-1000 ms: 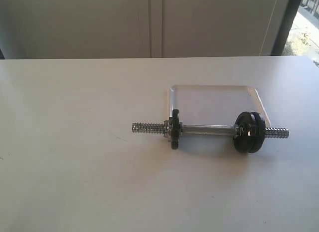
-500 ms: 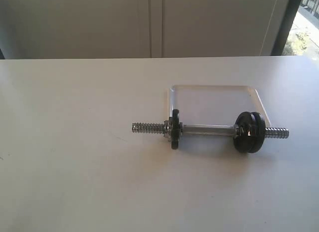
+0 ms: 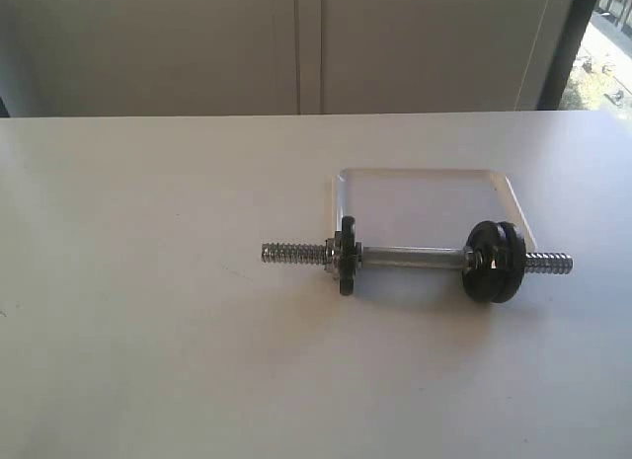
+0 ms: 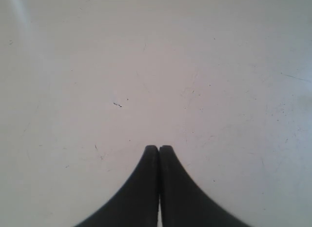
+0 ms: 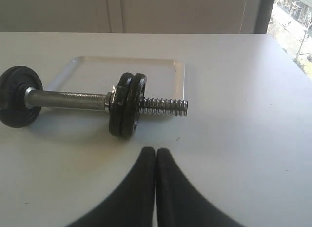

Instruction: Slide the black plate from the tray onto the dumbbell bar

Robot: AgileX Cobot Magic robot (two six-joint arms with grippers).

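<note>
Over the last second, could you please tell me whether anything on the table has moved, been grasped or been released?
Nothing visibly changed. The dumbbell bar lies where it was along the tray's near edge, with its black plates still on it.

The dumbbell bar point(image 3: 413, 256) lies before the tray point(image 3: 420, 204), perhaps touching it, carrying a left plate point(image 3: 346, 256) and right plates point(image 3: 495, 261).

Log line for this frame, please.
dumbbell bar: on table by tray | black plates: three, all on bar | tray: no plate | left hand: shut, empty | right hand: shut, empty
</note>
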